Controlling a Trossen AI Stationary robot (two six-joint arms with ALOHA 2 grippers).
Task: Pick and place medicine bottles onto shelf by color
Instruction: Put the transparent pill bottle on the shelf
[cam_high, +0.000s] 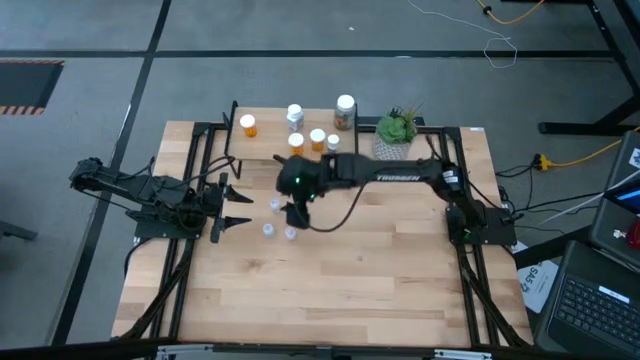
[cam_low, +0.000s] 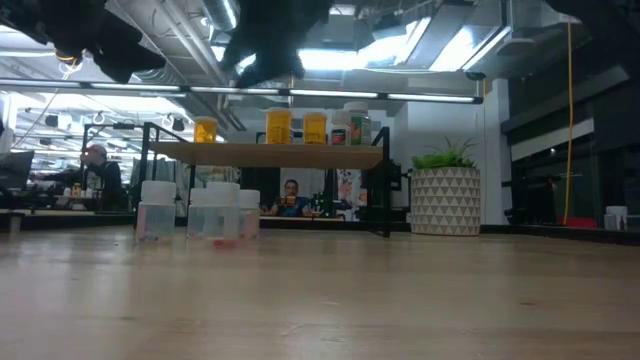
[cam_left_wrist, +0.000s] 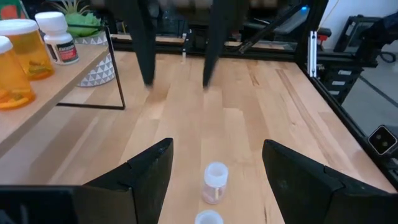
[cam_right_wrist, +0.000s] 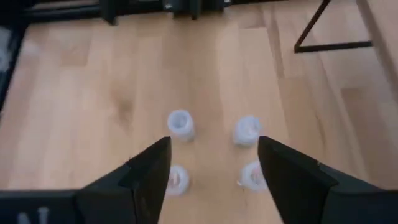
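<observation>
Several clear-bluish bottles (cam_right_wrist: 180, 123) with pale caps stand upright in a cluster on the tabletop (cam_high: 268, 230) (cam_low: 210, 212). My right gripper (cam_right_wrist: 214, 146) (cam_high: 295, 210) is open and hovers well above them, fingers pointing down, touching none. The shelf (cam_high: 262, 138) (cam_low: 265, 153) stands at the far edge and carries orange bottles (cam_low: 278, 126) (cam_left_wrist: 25, 46), one clear bottle (cam_high: 295, 115) and the dark white-capped bottle (cam_high: 345, 110) (cam_left_wrist: 59, 40). My left gripper (cam_left_wrist: 217, 149) (cam_high: 238, 207) is open and waits high at the cluster's left, with one clear bottle (cam_left_wrist: 215, 180) ahead of its fingers.
A potted green plant (cam_high: 397, 130) (cam_low: 445, 190) stands right of the shelf at the far edge. Black frame rails (cam_high: 190, 250) run along the table's left and right sides. Bare wood lies on the near half (cam_high: 330, 290). People sit in the room behind (cam_low: 95, 170).
</observation>
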